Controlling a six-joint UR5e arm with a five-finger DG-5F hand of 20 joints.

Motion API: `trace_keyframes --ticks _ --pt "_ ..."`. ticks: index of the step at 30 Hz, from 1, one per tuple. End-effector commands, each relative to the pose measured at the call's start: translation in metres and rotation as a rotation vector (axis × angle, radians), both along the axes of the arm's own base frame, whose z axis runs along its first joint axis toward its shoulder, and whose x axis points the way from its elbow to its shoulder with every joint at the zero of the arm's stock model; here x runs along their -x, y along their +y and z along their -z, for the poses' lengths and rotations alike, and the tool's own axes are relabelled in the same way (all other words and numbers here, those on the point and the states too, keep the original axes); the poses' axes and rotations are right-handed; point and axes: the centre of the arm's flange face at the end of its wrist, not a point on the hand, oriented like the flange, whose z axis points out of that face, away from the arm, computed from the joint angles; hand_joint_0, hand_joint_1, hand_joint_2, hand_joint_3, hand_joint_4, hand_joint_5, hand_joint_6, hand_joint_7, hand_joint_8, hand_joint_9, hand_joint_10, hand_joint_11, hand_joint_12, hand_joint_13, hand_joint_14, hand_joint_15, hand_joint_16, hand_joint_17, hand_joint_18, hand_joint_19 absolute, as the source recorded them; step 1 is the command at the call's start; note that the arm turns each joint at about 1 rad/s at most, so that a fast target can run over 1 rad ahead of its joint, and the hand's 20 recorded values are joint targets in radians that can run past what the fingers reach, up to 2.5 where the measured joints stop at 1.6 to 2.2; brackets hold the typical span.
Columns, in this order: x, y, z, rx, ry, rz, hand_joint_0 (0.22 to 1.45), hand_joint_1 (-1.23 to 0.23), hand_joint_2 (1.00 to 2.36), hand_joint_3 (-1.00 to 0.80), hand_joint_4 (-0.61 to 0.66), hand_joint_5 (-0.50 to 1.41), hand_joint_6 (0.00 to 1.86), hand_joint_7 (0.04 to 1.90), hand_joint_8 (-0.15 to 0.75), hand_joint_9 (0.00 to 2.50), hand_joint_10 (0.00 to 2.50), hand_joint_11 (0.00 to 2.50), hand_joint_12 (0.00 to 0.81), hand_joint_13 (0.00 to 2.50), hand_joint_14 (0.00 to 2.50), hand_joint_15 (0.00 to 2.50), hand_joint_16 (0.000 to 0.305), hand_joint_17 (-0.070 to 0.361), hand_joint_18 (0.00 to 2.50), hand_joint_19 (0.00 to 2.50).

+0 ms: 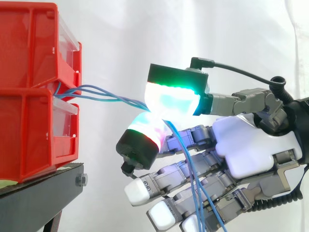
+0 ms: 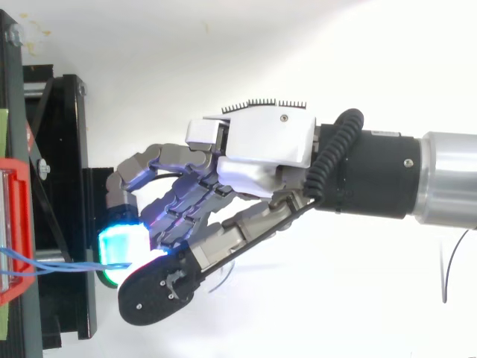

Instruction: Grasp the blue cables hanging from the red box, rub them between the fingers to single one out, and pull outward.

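Note:
Thin blue cables [image 1: 104, 94] run out of the gap between the two stacked red boxes [image 1: 34, 87] and stretch rightward. My hand [image 1: 251, 150] pinches them between two glowing pads, a green-cyan one [image 1: 171, 99] above and a reddish one [image 1: 147, 131] below. Past the pinch the cables drop across the fingers [image 1: 193, 174] and off the bottom edge. In the top view the cables [image 2: 52, 265] leave the red box [image 2: 15, 231] and reach the cyan pad [image 2: 123, 245] of the hand [image 2: 261, 153]. The other fingers stay loosely extended below the pinch.
The red boxes sit on a black stand [image 1: 43, 188] with a bolt at its corner. A white curtain hangs behind. In the top view the black frame [image 2: 63, 201] runs along the left, and a loose dark wire [image 2: 451, 261] hangs at the right.

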Motion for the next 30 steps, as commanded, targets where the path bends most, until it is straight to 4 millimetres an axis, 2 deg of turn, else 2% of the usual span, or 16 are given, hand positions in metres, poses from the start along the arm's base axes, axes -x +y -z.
trace_keyframes --ticks 1,2,4,7,9,11,14,16,21,26,30 --pt "0.0 -0.0016 0.0005 -0.001 0.001 0.002 0.72 -0.86 1.02 -0.12 -0.21 -0.2 0.9 1.29 0.204 0.72 0.01 0.29 0.329 0.73 0.02 0.49 0.04 0.09 0.67 0.57" --pt "0.0 -0.0016 0.0005 -0.001 0.001 0.002 0.7 -0.85 1.01 -0.1 -0.19 -0.2 0.91 1.18 0.214 0.72 0.01 0.28 0.341 0.73 0.02 0.49 0.042 0.095 0.68 0.56" --pt "0.0002 -0.0016 -0.0006 -0.001 -0.001 0.002 0.67 -0.84 1.01 -0.07 -0.16 -0.2 0.91 1.07 0.229 0.72 0.01 0.26 0.363 0.74 0.02 0.49 0.046 0.103 0.7 0.54" --pt "0.0 -0.0016 0.0005 -0.001 0.001 0.002 0.65 -0.82 1.0 -0.06 -0.1 -0.19 0.89 1.02 0.242 0.73 0.01 0.25 0.385 0.75 0.02 0.49 0.05 0.113 0.71 0.54" --pt "0.0002 -0.0016 -0.0006 -0.001 -0.001 0.002 0.62 -0.79 1.0 -0.09 -0.01 -0.19 0.88 0.98 0.256 0.72 0.01 0.25 0.394 0.75 0.02 0.49 0.052 0.118 0.71 0.54" --pt "0.0 -0.0016 0.0005 -0.001 0.001 0.002 0.56 -0.73 1.01 -0.21 0.03 -0.18 0.85 0.91 0.254 0.7 0.01 0.27 0.384 0.73 0.02 0.5 0.05 0.112 0.67 0.57" --pt "0.0 -0.0016 0.0005 -0.001 0.001 0.002 0.53 -0.72 1.01 -0.36 0.04 -0.18 0.83 0.98 0.242 0.69 0.01 0.29 0.368 0.71 0.02 0.51 0.046 0.104 0.63 0.58" --pt "0.0002 -0.0016 -0.0006 -0.001 -0.001 0.002 0.53 -0.72 1.01 -0.39 0.04 -0.18 0.83 1.0 0.246 0.69 0.01 0.29 0.37 0.71 0.02 0.51 0.046 0.104 0.64 0.58" --pt "0.0 -0.0016 0.0005 0.0 0.001 0.002 0.55 -0.75 1.01 -0.35 0.05 -0.18 0.84 1.02 0.248 0.69 0.01 0.31 0.366 0.72 0.02 0.51 0.046 0.103 0.64 0.59" --pt "0.0002 -0.0016 -0.0006 0.0 -0.001 0.002 0.61 -0.79 1.02 -0.2 0.03 -0.18 0.85 1.08 0.247 0.7 0.01 0.33 0.362 0.72 0.02 0.51 0.044 0.099 0.65 0.58" --pt "0.0002 -0.0028 -0.0006 0.0 -0.001 0.004 0.66 -0.86 1.02 -0.2 0.01 -0.19 0.88 1.01 0.245 0.67 0.01 0.33 0.362 0.72 0.02 0.51 0.044 0.099 0.66 0.54"
